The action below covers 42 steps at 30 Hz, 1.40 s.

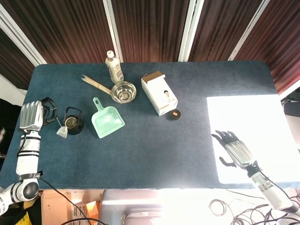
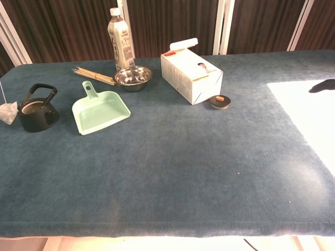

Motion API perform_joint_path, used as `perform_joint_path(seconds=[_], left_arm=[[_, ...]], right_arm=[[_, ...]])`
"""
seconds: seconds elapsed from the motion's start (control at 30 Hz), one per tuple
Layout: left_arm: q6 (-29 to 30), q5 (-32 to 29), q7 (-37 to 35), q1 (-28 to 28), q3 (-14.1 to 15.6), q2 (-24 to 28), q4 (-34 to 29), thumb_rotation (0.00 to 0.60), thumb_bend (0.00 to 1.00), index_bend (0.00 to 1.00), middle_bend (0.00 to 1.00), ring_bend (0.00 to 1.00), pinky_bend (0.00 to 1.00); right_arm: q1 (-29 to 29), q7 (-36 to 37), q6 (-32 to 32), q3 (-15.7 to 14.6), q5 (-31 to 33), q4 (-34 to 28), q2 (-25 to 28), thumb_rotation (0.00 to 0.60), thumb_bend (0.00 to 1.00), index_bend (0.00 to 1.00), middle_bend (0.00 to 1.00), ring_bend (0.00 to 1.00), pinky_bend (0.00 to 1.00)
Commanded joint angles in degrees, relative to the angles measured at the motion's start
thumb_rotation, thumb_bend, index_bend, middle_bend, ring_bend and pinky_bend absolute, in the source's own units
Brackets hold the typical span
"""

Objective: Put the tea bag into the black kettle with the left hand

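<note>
The black kettle (image 1: 72, 124) stands near the table's left edge, lid off and handle up; the chest view shows the kettle (image 2: 35, 110) too. The tea bag (image 1: 61, 132) hangs on its thin string just left of the kettle, outside it; in the chest view the tea bag (image 2: 8, 112) sits at the frame's left edge. My left hand (image 1: 32, 117) is further left, over the table edge, holding the string's upper end. My right hand (image 1: 234, 149) hovers at the front right with fingers spread, holding nothing.
A mint dustpan (image 1: 108, 120) lies right of the kettle. Behind it are wooden sticks (image 1: 96, 85), a steel bowl (image 1: 123, 91) and a bottle (image 1: 114, 67). A white carton (image 1: 159, 93) and a small dark disc (image 1: 175, 115) sit mid-table. A bright sunlit patch (image 1: 253, 136) covers the right.
</note>
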Motion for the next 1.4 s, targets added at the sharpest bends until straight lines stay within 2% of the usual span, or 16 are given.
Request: perform_joint_path(seconds=[0.03, 0.43, 0.87, 1.2, 1.4], left_arm=[[-1.3, -0.5, 0.4, -0.2, 0.7, -0.5, 1.1, 0.6, 0.46, 0.67, 1.0, 1.0, 1.0], [0.3, 1.1, -1.6, -0.4, -0.5, -0.8, 1.1, 0.6, 0.46, 0.67, 1.0, 1.0, 1.0], [-1.8, 0.0, -1.5, -1.1, -0.1, -1.9, 3.8, 0.6, 0.46, 0.67, 1.0, 1.0, 1.0], [-3.9, 1.2, -1.5, 0.7, 3.9, -2.0, 4.1, 0.6, 0.47, 0.67, 1.0, 1.0, 1.0], [-5.3, 6.4, -4.4, 3.5, 9.3, -1.4, 3.5, 0.6, 0.45, 0.66, 1.0, 1.0, 1.0]], right_arm=[[0.0, -0.1, 0.1, 0.0, -0.1, -0.2, 0.0, 0.6, 0.36, 0.0, 0.0, 0.0, 0.0], [0.0, -0.4, -0.3, 0.1, 0.5, 0.0, 0.0, 0.6, 0.36, 0.0, 0.0, 0.0, 0.0], [-0.2, -0.7, -0.1, 0.2, 0.8, -0.1, 0.1, 0.6, 0.36, 0.0, 0.0, 0.0, 0.0], [-0.1, -0.6, -0.3, -0.1, 0.4, 0.0, 0.0, 0.6, 0.36, 0.0, 0.0, 0.0, 0.0], [-0.2, -0.5, -0.2, -0.2, 0.3, -0.1, 0.0, 0.6, 0.36, 0.0, 0.0, 0.0, 0.0]])
